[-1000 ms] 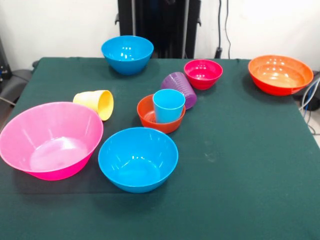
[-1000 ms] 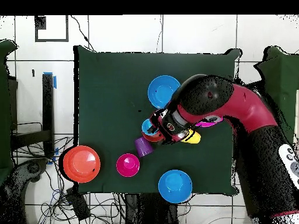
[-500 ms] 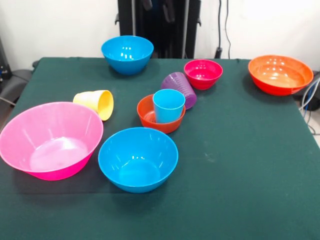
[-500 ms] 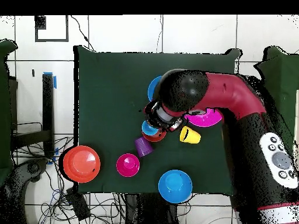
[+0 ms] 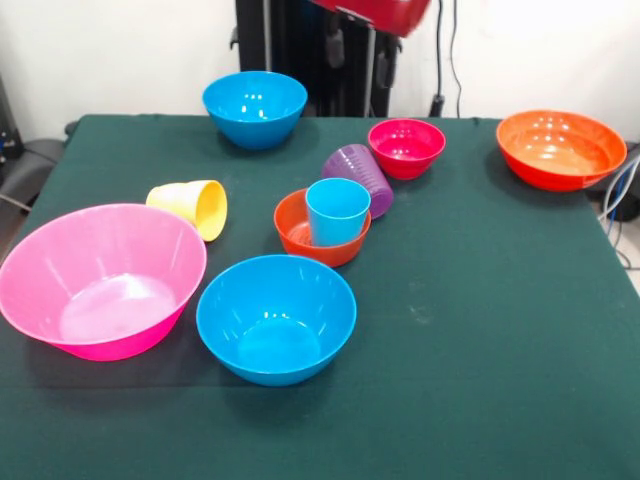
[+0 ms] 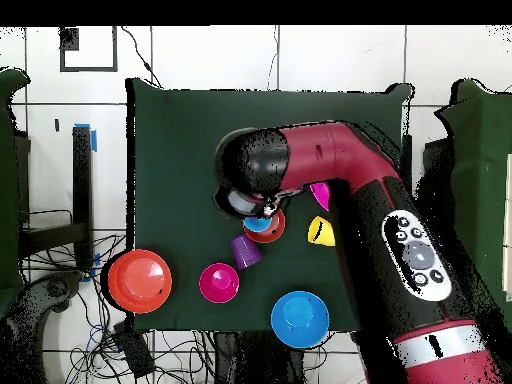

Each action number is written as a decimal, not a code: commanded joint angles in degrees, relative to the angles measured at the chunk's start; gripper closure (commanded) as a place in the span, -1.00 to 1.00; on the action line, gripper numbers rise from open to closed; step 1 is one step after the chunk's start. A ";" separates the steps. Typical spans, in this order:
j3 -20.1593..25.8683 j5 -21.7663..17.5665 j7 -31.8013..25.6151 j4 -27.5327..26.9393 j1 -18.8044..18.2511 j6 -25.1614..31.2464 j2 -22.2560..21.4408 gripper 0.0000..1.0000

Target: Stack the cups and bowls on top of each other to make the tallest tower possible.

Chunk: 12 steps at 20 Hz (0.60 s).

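The light blue cup (image 5: 337, 210) stands upright in the small orange-red bowl (image 5: 296, 236) at the table's middle; both also show in the overhead view (image 6: 262, 225). The ribbed purple cup (image 5: 358, 175) lies on its side just behind them. The small magenta bowl (image 5: 406, 147) sits alone beyond it. The yellow cup (image 5: 190, 207) lies on its side to the left. The gripper (image 6: 243, 201) hangs high over the table beside the cup and bowl, and holds nothing that I can see. Its red body and two dark fingers show at the front view's top edge.
The big pink bowl (image 5: 100, 280) and one blue bowl (image 5: 275, 318) sit at the near left. The other blue bowl (image 5: 255, 108) is at the far edge. The wide orange bowl (image 5: 560, 148) is at the far right. The arm (image 6: 340, 170) hides the pink and near blue bowls from overhead.
The arm has swung across the table in the overhead view, and the red gripper body now shows at the front view's top edge. No cup or bowl has moved.
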 commanded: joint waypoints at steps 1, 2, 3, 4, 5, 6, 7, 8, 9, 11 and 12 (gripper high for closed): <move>2.12 -6.58 -14.55 5.80 2.55 -8.87 6.15 -1.00; 1.94 -7.13 -13.89 5.83 2.67 -10.54 6.85 -1.00; 1.74 -7.78 -13.23 6.02 2.87 -12.00 7.22 -1.00; 1.56 -7.96 -12.71 6.31 2.84 -12.93 7.87 -1.00; 1.38 -8.14 -12.18 6.59 2.80 -13.86 8.52 -1.00; 1.22 -8.27 -11.89 6.51 2.79 -14.50 9.33 -1.00; 0.98 -8.78 -11.74 6.34 2.86 -15.30 9.94 -1.00; 0.63 -9.44 -11.77 5.81 3.08 -15.69 10.58 -1.00; 0.13 -9.99 -11.47 5.52 3.28 -15.96 11.01 -1.00; -0.26 -10.83 -11.36 4.92 3.36 -17.23 11.75 -1.00; -0.55 -11.56 -11.36 4.22 3.63 -17.92 12.63 -1.00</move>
